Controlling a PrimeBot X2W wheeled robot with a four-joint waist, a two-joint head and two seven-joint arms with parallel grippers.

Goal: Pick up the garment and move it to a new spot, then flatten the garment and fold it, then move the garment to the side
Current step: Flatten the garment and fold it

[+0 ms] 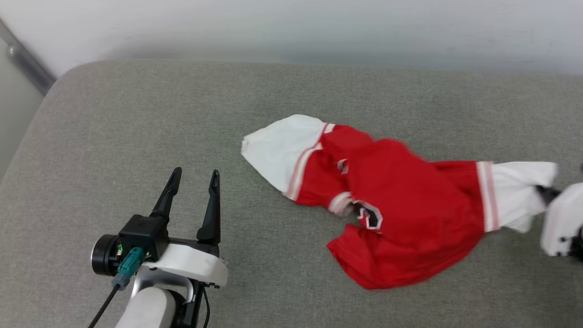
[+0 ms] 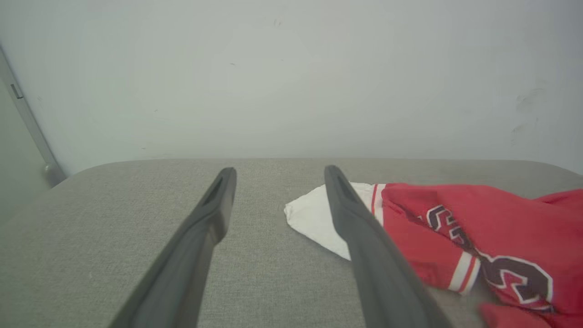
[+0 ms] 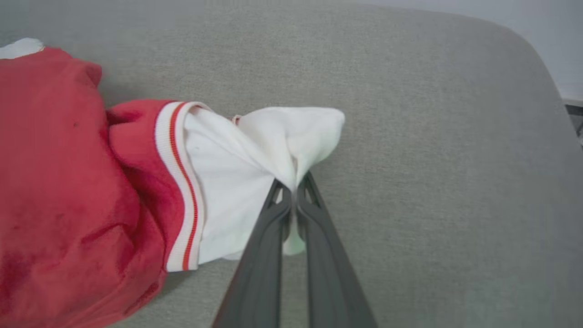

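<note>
Nearest the robot, the left pincer point(image 1: 196, 172), two long dark fingers on a white wrist, hovers over bare cloth at the lower left with its fingers spread wide and nothing between them, well apart from the work. Off to the right, the right pincer point(image 3: 294, 191) is closed tight on a bunched fold of the held sleeve point(image 3: 273, 136), and the white cloth puckers into a knot where the fingers meet. From there the garment point(image 1: 410, 205), a red jersey T-shirt with white short sleeves, red-and-white striped trim and a black, white-outlined print, lies crumpled across the middle and right of the grey fabric-covered bench point(image 1: 136, 114), its body rumpled and folded over itself so that the print is broken up. Its free sleeve point(image 1: 278, 146) lies flat at the far left end, pointing toward the left. I judge it light, limp and a little slick: it will sag and trail from a single hold, stretch sooner than lift evenly, and it could slip if pinched by a thin edge. A gathered fold, as on the held sleeve, looks the safer purchase, and the free sleeve or the shoulder seam beside it would suit a second hold. Beyond the bench's rounded far edge stands a plain pale wall point(image 1: 291, 27).
</note>
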